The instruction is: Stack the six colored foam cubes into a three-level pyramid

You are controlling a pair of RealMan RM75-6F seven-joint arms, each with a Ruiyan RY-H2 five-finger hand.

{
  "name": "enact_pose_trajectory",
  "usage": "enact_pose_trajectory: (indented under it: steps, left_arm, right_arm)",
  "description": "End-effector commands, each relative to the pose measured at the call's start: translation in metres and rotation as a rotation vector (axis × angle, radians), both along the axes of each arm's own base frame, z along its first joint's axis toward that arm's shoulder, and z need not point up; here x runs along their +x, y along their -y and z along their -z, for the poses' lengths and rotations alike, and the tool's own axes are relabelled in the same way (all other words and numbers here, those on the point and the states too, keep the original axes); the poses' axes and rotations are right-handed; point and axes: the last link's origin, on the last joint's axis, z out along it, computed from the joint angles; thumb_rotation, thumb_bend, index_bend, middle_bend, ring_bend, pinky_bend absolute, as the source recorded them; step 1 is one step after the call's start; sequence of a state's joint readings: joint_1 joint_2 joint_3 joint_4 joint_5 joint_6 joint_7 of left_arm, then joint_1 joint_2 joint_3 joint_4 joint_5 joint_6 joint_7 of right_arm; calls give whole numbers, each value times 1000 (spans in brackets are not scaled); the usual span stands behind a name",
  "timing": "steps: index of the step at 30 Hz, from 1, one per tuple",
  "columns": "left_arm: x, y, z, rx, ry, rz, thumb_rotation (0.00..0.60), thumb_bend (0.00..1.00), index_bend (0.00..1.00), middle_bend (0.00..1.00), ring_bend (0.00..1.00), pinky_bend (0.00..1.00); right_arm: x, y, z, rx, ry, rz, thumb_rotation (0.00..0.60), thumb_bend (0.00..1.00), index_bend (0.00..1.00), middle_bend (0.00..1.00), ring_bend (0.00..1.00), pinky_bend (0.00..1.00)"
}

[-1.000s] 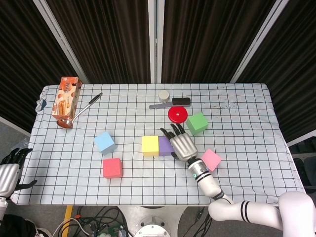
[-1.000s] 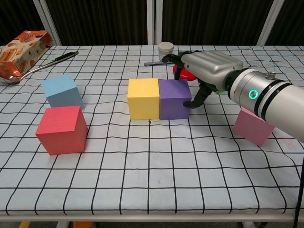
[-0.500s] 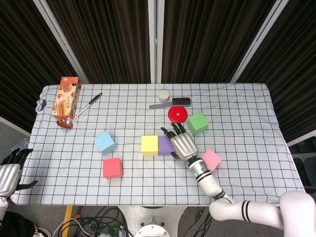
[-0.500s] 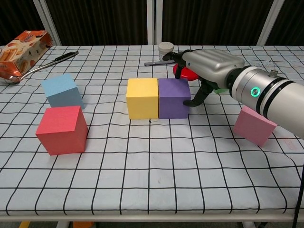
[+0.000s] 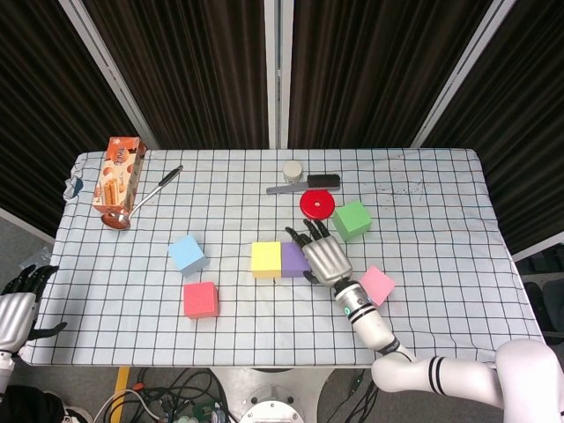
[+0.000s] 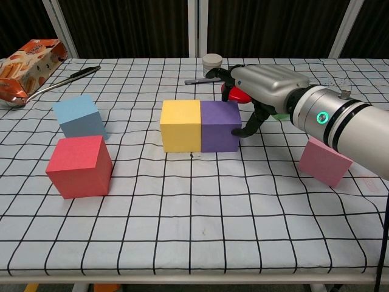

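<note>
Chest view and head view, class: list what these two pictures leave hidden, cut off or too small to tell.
- Green cube: in the chest view, almost wholly hidden behind the right robot hand.
- Left robot hand: cut off by the head view's left edge; absent from the chest view.
- Snack box: cut by the chest view's left edge; print too small to read.

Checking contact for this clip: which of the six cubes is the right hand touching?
The purple cube. The right hand rests against its right side; it sits flush beside the yellow cube, while the other cubes stand apart, untouched.
</note>
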State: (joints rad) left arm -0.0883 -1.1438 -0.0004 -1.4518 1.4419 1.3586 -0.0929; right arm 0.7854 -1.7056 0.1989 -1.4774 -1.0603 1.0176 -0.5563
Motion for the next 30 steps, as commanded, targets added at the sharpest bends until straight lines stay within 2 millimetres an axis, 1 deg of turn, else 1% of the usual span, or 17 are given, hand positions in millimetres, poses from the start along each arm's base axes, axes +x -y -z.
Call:
enact_pose_trajectory:
  steps: [1, 3, 6, 12, 14, 16, 18, 20, 22, 23, 24, 26, 27, 29, 30]
  left_arm:
    - [0, 0, 0, -1, 0, 0, 600, 0, 111, 113, 62, 174]
    - [0, 0, 0, -1, -1, 0, 600, 0, 111, 113, 62, 174]
    - [0, 0, 0, -1, -1, 0, 600, 0, 111, 113, 62, 174]
    - [0, 0, 0, 0, -1, 0, 600, 0, 111, 113, 62, 174]
    - [1, -1, 0, 1, 2, 5, 600, 0, 111, 113, 62, 174]
    - [5, -3, -1, 5, 10, 21, 600, 0, 111, 113, 62, 174]
    - [10, -7, 0, 9, 24, 41, 600, 0, 112, 113, 63, 176]
    - [21, -15, 2, 13, 39, 74, 600, 0, 113, 113, 62, 178]
    - [39, -25, 7, 12, 66, 118, 600, 0, 115, 114, 62, 181]
    - [50, -30, 10, 10, 88, 138, 600, 0, 116, 117, 62, 182]
    - [65, -37, 16, 3, 119, 165, 600, 0, 118, 121, 62, 184]
    - [88, -47, 24, -14, 145, 200, 600, 0, 120, 129, 62, 185]
    - [101, -54, 31, -23, 141, 212, 600, 0, 119, 132, 62, 185]
    - [120, -64, 42, -41, 114, 222, 600, 0, 120, 136, 62, 180]
    - [131, -70, 51, -60, 102, 222, 600, 0, 119, 139, 63, 175]
  right_arm:
    - [0, 0, -1, 4, -2, 6, 600, 82, 0, 274, 0, 0]
    - [0, 0, -2, 4, 1, 7, 600, 56, 0, 220, 0, 0]
    - [0, 0, -2, 5, 5, 7, 600, 46, 0, 176, 0, 0]
    - [1, 0, -5, 5, 17, 5, 600, 34, 0, 135, 0, 0]
    - [2, 0, -9, -2, 28, 3, 600, 32, 0, 128, 0, 0]
    - [2, -2, -19, -12, 49, 0, 600, 31, 0, 125, 0, 0]
    - [2, -2, -33, -28, 70, 3, 600, 32, 0, 126, 0, 0]
    - [1, -1, -55, -67, 94, 4, 600, 33, 0, 126, 0, 0]
    - [-2, -2, -81, -124, 121, 3, 600, 33, 0, 128, 0, 0]
    - [-4, -2, -93, -151, 134, 3, 600, 33, 0, 129, 0, 0]
    - [-8, -3, -108, -188, 150, 4, 600, 32, 0, 129, 0, 0]
    - [-16, -6, -130, -239, 176, 12, 600, 32, 0, 130, 0, 0]
    - [-21, -7, -144, -269, 199, 19, 600, 33, 0, 131, 0, 0]
    - [-30, -11, -164, -309, 236, 33, 600, 33, 0, 132, 0, 0]
    - [-37, -14, -176, -335, 256, 42, 600, 33, 0, 133, 0, 0]
